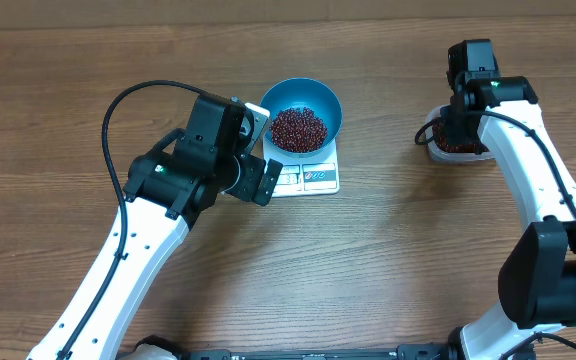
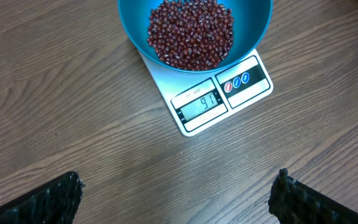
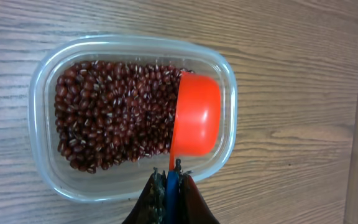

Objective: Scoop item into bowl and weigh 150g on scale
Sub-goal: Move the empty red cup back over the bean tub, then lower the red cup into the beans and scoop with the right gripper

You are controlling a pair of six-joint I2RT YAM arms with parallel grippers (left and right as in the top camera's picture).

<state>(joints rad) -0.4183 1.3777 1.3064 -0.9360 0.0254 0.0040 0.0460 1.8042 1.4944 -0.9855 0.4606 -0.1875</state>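
Beans [image 1: 297, 128], dark red-brown: one heap sits in the blue bowl [image 1: 333, 112], and a larger stock fills the clear tub [image 3: 39, 93] at the right side of the table [image 1: 68, 80].

Bowl: upright on the platform of the white scale [image 1: 318, 178], covering its rear part. The display and three buttons along the front edge are uncovered, and the display reads 91 in the left wrist view.

Left gripper [image 1: 266, 150]: released, jaws spread wide, nothing between them. It hangs above the tabletop just in front of the scale, touching neither scale nor bowl.

Right gripper [image 3: 171, 180]: clenched on the handle of the orange scoop [image 3: 196, 115], above the near rim of the tub.

Scoop: cup inside the tub at its right end, against the beans. Whether it holds any cannot be told.

Tub and scale: well apart.
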